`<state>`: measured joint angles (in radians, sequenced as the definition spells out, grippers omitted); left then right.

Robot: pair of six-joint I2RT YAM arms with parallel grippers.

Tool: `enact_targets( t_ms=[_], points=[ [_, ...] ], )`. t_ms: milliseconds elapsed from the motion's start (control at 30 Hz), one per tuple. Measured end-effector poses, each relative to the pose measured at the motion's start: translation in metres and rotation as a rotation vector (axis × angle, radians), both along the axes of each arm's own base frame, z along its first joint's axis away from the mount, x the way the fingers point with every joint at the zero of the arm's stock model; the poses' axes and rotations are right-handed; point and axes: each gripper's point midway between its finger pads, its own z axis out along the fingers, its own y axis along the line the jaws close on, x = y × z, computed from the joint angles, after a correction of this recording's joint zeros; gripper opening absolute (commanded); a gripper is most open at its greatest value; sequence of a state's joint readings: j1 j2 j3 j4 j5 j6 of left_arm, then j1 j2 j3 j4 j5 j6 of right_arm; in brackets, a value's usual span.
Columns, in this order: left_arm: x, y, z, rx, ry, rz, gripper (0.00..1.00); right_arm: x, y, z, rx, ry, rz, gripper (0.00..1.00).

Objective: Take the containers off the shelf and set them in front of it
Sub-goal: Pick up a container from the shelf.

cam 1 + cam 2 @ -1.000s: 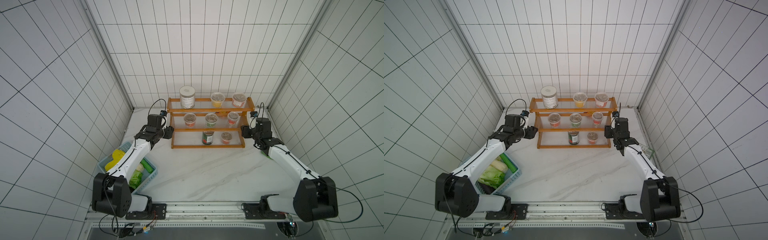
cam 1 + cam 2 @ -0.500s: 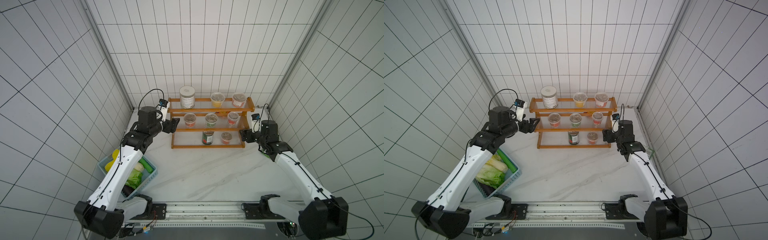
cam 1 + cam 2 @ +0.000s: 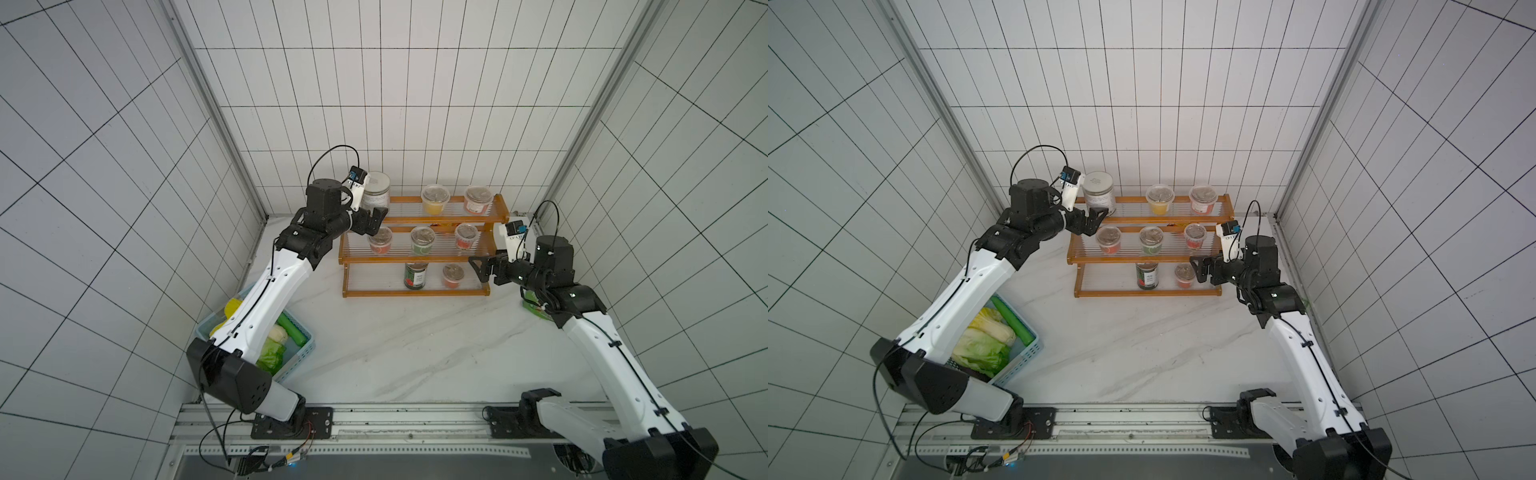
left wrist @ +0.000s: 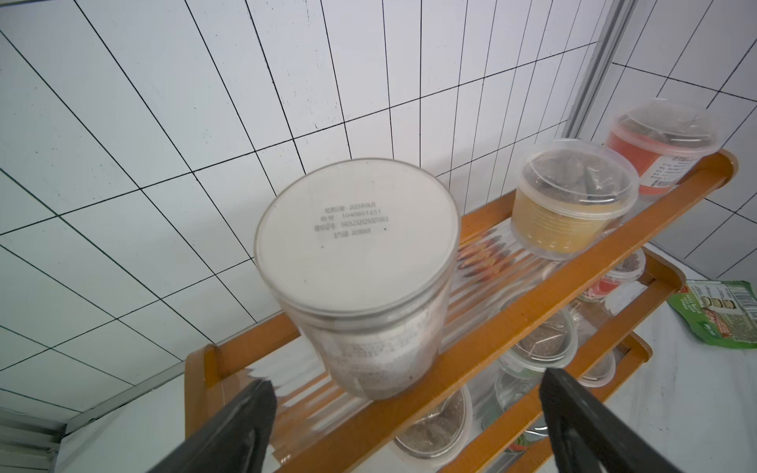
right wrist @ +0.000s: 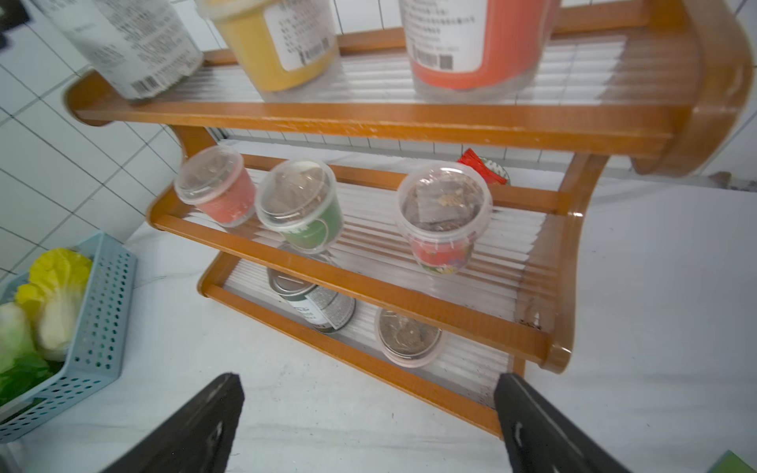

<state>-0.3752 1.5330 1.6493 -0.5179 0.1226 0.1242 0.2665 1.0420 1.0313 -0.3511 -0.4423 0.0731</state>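
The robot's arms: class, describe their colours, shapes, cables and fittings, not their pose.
The left arm and right arm have smooth white links between bulky black joints. A thin black cable is clipped along each. Each wrist carries a small white camera with a blue tip and a looping black lead. The jaws are black and wedge-shaped.

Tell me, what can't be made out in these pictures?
Print on the white-lidded jar, left wrist view: too small and blurred to read.
Green packet, in a top view: mostly hidden behind the right arm.
Basket contents, in a top view: partly covered by the left arm.
Tin can, right wrist view: partly hidden by the shelf rail.
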Motion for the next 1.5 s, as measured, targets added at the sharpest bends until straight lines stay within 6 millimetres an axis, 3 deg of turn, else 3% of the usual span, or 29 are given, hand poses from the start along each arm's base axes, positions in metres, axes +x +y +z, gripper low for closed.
enact_targets(
  t_ms=[233, 633, 800, 1167, 1500],
  points=[
    [0.029, 0.01, 0.013, -0.037, -0.03, 0.035, 0.98, -0.016, 0.02, 0.037, 0.106, -0.026, 0.125, 0.99],
    [0.039, -0.007, 0.013, -0.081, -0.021, -0.054, 0.97, -0.032, 0.031, 0.074, 0.164, -0.069, 0.219, 0.99],
    [0.047, -0.013, 0.002, -0.082, 0.004, -0.067, 0.9, -0.034, 0.032, 0.072, 0.162, -0.054, 0.226, 0.99],
    [0.054, -0.023, 0.004, -0.092, 0.001, -0.099, 0.75, -0.036, 0.031, 0.066, 0.149, -0.03, 0.229, 0.99],
    [0.051, -0.027, 0.005, -0.069, -0.003, -0.107, 0.74, -0.036, 0.03, 0.063, 0.134, -0.032, 0.227, 0.99]
  ],
)
